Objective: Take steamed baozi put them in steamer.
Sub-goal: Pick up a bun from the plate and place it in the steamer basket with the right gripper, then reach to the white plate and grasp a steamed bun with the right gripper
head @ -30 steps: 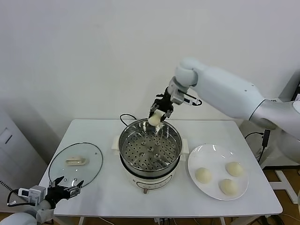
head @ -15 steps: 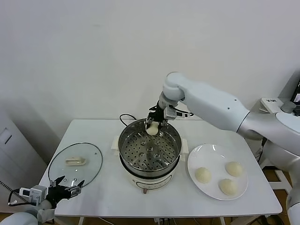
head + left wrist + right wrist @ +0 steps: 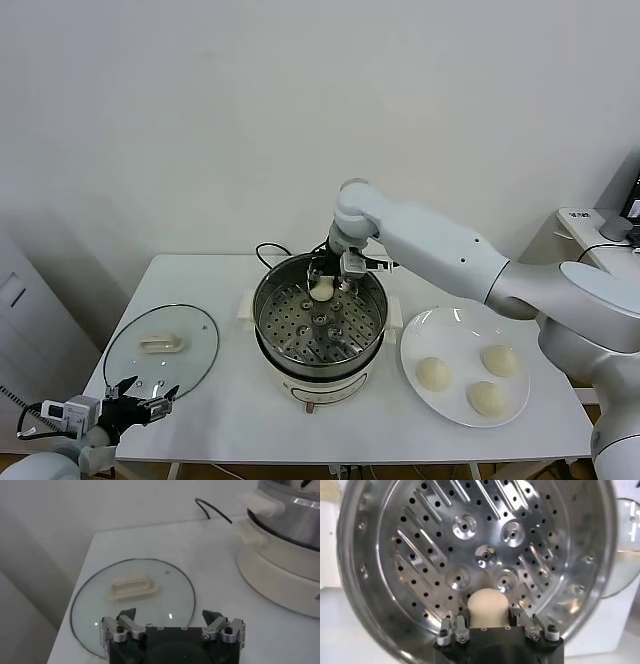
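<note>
Reaching down into the steamer (image 3: 320,325), the right hand (image 3: 490,622) has a baozi (image 3: 488,607) between its fingers at the far side of the holey tray. Three more baozi (image 3: 434,373) sit on the plate (image 3: 455,322). Left hand (image 3: 172,625) hangs wide open, holding nothing, by the glass lid (image 3: 100,605) on the tabletop (image 3: 220,420).
</note>
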Tool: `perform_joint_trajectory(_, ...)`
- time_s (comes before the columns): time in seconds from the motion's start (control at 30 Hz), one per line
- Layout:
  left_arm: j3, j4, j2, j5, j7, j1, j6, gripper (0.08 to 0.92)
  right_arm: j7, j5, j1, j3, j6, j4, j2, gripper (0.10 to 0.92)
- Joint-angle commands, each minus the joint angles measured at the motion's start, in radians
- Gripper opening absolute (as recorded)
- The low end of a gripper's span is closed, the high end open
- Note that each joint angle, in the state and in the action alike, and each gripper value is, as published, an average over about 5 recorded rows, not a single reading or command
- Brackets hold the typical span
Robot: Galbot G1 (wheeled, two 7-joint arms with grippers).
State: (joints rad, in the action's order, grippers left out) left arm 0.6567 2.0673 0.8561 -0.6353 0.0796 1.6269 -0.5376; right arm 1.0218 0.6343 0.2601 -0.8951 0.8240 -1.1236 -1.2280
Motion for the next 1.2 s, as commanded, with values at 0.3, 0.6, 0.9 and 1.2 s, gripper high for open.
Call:
perform_joint_trajectory(0.3, -0.002, -0.004, -0.001, 0.001, 0.0, -0.004, 0.001, 0.823, -0.026, 0.001, -0.004, 0.019, 0.049, -0.008, -0.006, 0.768)
perform_joint_trajectory(0.6, 0.0, -0.002, 0.001, 0.001, 0.002, -0.001, -0.002, 0.823, 0.129, -0.457, 0.2, -0.098, 0.0, 0.007, 0.09, 0.822)
perform_joint_trajectory(0.9, -0.006, -0.001, -0.002, 0.003, 0.001, -0.005, -0.006, 0.823, 0.245, -0.934, 0.389, -0.39, -0.406, 0.044, 0.267, 0.823)
perform_joint_trajectory(1.2, -0.009, 0.0, -0.008, 0.004, 0.003, -0.012, -0.011, 0.823, 0.286, -1.123, 0.427, -0.525, -0.63, 0.014, 0.403, 0.823)
